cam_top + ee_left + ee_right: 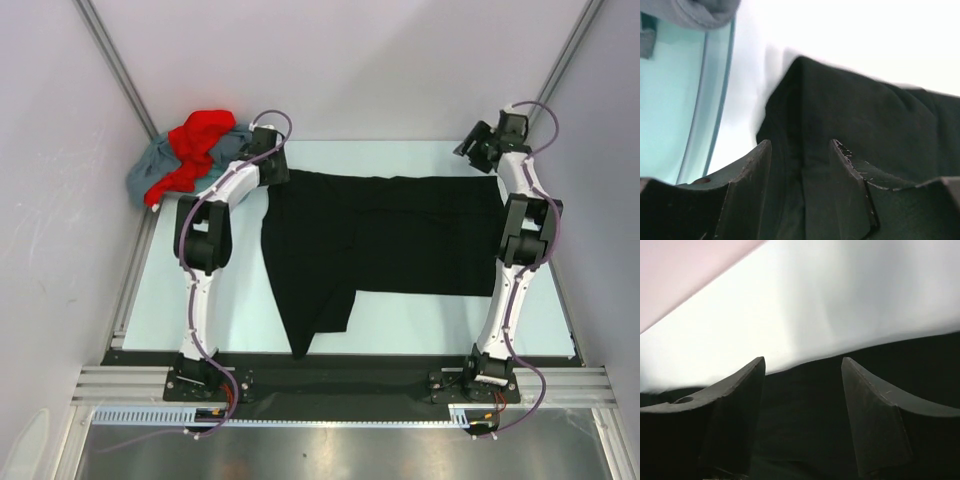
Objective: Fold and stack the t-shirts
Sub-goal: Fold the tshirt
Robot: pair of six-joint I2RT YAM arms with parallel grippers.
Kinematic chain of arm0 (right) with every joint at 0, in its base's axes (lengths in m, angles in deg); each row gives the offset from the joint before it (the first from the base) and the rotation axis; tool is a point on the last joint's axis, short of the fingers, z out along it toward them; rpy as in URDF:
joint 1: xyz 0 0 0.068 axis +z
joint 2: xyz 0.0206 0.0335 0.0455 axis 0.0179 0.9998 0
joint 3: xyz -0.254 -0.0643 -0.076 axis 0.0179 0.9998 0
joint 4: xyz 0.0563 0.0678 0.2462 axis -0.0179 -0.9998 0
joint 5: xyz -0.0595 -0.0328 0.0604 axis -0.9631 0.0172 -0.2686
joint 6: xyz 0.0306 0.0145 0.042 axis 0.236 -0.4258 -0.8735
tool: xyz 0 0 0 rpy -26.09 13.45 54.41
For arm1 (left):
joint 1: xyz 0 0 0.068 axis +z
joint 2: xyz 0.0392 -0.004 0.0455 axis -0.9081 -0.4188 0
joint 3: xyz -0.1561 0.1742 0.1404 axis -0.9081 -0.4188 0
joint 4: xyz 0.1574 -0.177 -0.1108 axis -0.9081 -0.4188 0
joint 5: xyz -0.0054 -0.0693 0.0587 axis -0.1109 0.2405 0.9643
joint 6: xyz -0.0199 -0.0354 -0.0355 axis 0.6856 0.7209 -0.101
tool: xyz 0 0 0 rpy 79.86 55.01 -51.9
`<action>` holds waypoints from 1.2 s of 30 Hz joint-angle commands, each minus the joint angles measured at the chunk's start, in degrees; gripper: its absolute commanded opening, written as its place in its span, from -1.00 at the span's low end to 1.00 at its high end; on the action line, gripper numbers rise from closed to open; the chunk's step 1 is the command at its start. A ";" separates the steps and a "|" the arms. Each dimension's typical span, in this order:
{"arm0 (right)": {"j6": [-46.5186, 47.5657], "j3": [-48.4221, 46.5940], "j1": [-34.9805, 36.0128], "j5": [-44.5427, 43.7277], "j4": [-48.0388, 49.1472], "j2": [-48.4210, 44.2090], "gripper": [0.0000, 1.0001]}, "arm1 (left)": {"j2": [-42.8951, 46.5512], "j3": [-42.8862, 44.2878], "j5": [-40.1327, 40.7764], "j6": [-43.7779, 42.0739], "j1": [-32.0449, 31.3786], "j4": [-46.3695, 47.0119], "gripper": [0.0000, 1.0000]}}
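Note:
The black t-shirt [390,235] lies spread across the middle of the table, with one part trailing toward the front edge. My left gripper [272,168] is at its far left corner. In the left wrist view the left gripper [800,146] is open, with a ridge of the black shirt [865,115] between the fingers. My right gripper [478,150] is at the shirt's far right corner. In the right wrist view it [802,366] is open over the edge of the black cloth [805,405]. The red shirt [200,138] lies crumpled on the grey-blue shirt [150,172] at the far left.
The pale table top [420,315] has a dark strip along its front edge. White walls with metal rails [120,60] close in the back and both sides. Grey cloth [700,12] shows at the top left of the left wrist view.

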 commanded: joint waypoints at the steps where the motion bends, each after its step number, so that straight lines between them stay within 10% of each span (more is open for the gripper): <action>1: 3.88 -4.76 -3.14 -0.51 -3.36 2.17 0.33 | -1.34 5.67 5.67 1.19 -0.37 1.77 0.11; 25: 9.34 -8.81 -10.87 0.98 -7.41 8.85 0.29 | -9.79 9.28 2.24 15.08 0.16 8.01 0.02; 36: 10.65 -11.80 -11.58 3.36 -8.90 12.37 0.19 | -7.68 6.55 4.00 16.04 1.48 7.92 -0.60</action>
